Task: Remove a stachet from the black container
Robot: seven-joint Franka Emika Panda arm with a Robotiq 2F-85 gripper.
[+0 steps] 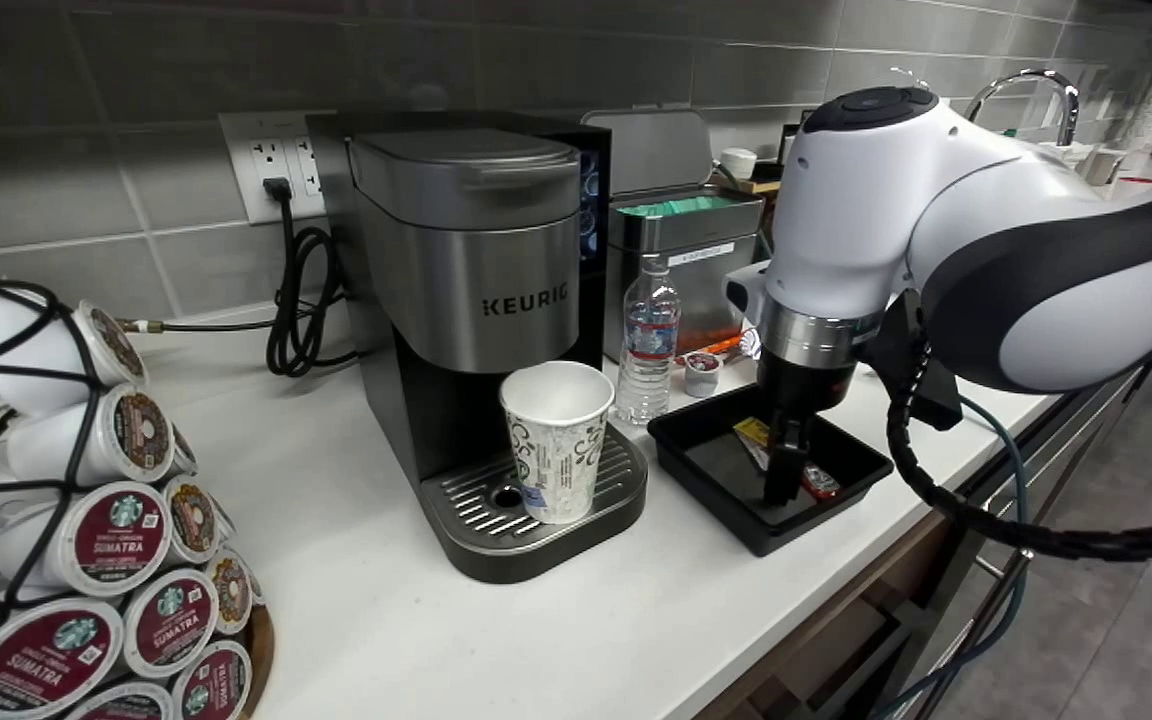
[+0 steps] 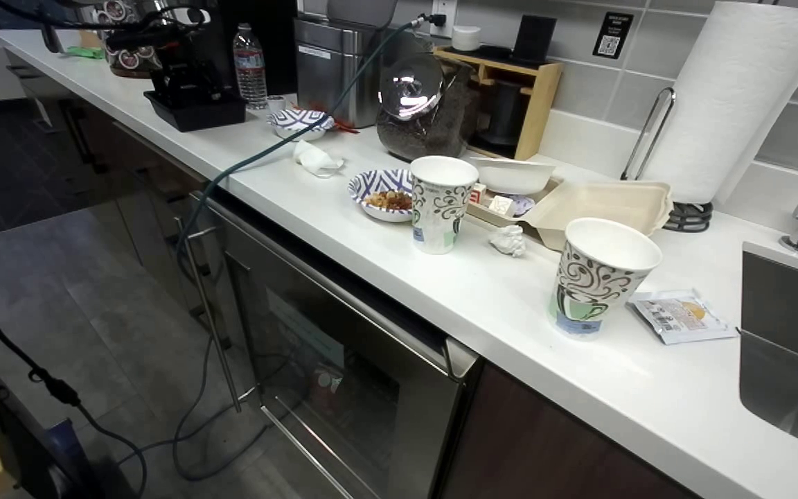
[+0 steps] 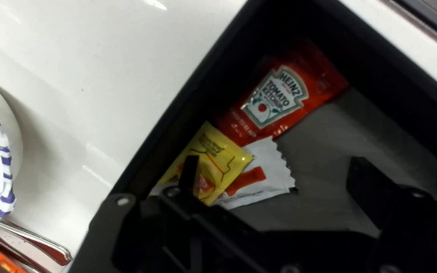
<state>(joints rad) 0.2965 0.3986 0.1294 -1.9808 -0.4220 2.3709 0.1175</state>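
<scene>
The black container (image 1: pixel 711 500) is a shallow tray on the counter, also seen in an exterior view (image 2: pixel 198 114). In the wrist view its wall (image 3: pixel 173 110) runs diagonally. Inside lie a red ketchup sachet (image 3: pixel 279 98), a yellow sachet (image 3: pixel 222 151) and a white sachet with a red mark (image 3: pixel 275 167), partly under the yellow one. In an exterior view the red sachet (image 1: pixel 819 482) and yellow sachet (image 1: pixel 752 431) show. My gripper (image 3: pixel 274 159) points down into the tray, open and empty. One finger is over the yellow sachet; the other is over bare tray floor. Contact cannot be told.
A Keurig coffee machine (image 1: pixel 496 240) with a paper cup (image 1: pixel 558 450) stands beside the tray. A water bottle (image 1: pixel 649 340), a coffee pod (image 1: pixel 702 373) and a metal bin (image 1: pixel 681 240) are behind. A patterned bowl (image 2: pixel 302 121) and a cable (image 2: pixel 267 154) are near.
</scene>
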